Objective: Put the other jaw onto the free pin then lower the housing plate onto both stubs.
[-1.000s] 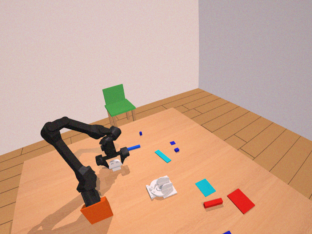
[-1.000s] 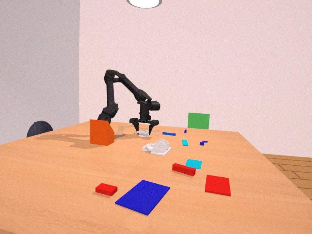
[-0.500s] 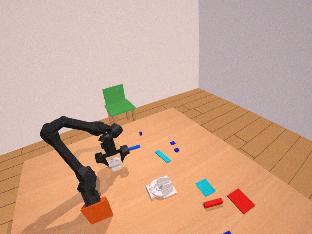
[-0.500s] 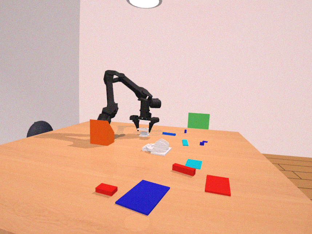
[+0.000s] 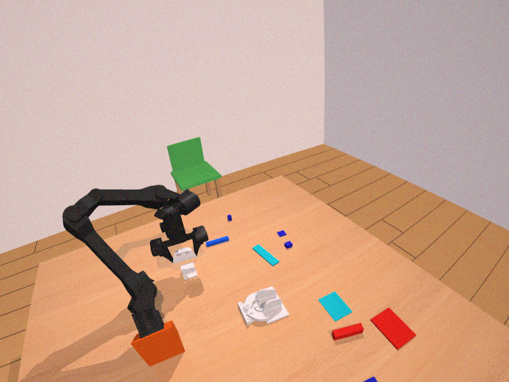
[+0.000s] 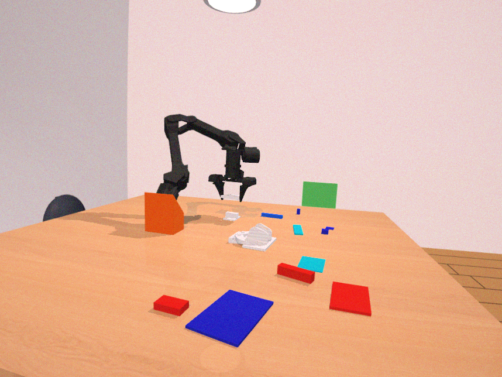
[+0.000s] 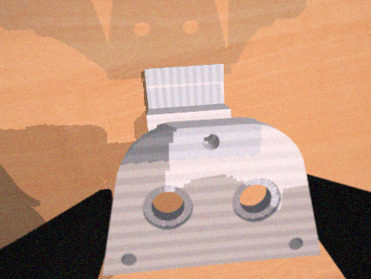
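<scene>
My gripper (image 5: 184,258) (image 6: 231,199) (image 7: 204,191) is shut on the white housing plate (image 5: 183,253) (image 6: 229,196) (image 7: 212,240), one finger at each side edge. The plate has a rounded edge and two large round holes. It hangs in the air above a small white stepped stand (image 5: 188,271) (image 6: 231,215) (image 7: 186,88), apart from it. The white gripper base (image 5: 280,317) (image 6: 261,247) lies on the table away from the gripper. Two white jaws (image 5: 272,305) (image 6: 259,234) stand close together on it. The pins and any tooth mesh are too small to tell.
An orange block (image 5: 164,347) (image 6: 160,212) stands by the arm's foot. A blue bar (image 5: 218,241) (image 6: 272,215) lies beyond the stand. A cyan strip (image 5: 265,254) (image 6: 298,229), a cyan plate (image 5: 334,306) (image 6: 312,263) and a red bar (image 5: 347,331) (image 6: 295,273) lie around the base.
</scene>
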Controlling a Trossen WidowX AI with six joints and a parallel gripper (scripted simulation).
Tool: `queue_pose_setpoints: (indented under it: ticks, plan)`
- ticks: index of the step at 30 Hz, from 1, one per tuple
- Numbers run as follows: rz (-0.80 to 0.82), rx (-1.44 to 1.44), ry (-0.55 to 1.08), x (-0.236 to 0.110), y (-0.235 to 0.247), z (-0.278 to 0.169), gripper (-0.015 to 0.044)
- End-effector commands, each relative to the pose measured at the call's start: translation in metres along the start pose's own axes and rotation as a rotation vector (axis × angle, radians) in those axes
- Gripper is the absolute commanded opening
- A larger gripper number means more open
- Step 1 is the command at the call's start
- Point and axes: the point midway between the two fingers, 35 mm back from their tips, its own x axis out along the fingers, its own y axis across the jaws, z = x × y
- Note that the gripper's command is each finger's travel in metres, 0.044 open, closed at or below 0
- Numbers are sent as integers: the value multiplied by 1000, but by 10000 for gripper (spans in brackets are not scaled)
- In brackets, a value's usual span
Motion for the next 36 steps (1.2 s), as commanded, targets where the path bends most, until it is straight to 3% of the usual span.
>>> queue_pose_setpoints:
  ticks: [1,36]
  plan:
    - [-6,-11,-10,-7,1,3,351]
    - [-35,519,51,-2,-74,-58,351]
